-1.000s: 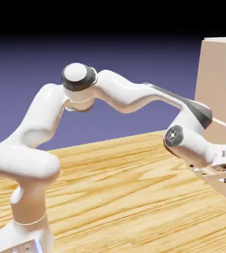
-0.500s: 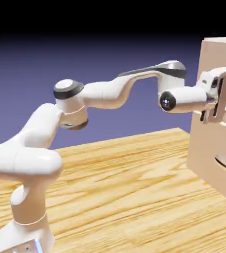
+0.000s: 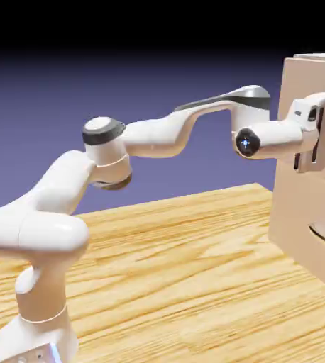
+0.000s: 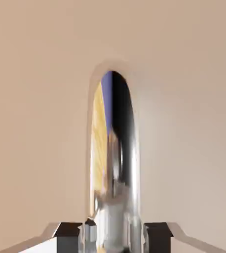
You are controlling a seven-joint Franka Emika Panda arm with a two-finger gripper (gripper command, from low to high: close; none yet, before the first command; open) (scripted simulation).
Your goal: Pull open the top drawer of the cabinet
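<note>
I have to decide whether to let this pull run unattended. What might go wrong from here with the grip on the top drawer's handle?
1. The gripper is shut on the handle, a shiny, rounded bar, only near the fingertips; it might slip off.
2. The top drawer shows only a small gap from the cabinet so far; an off-axis pull could jam it.

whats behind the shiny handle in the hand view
Plain beige drawer front fills the view behind the handle, which the end effector is shut on. The strip directly behind the handle is covered.
</note>
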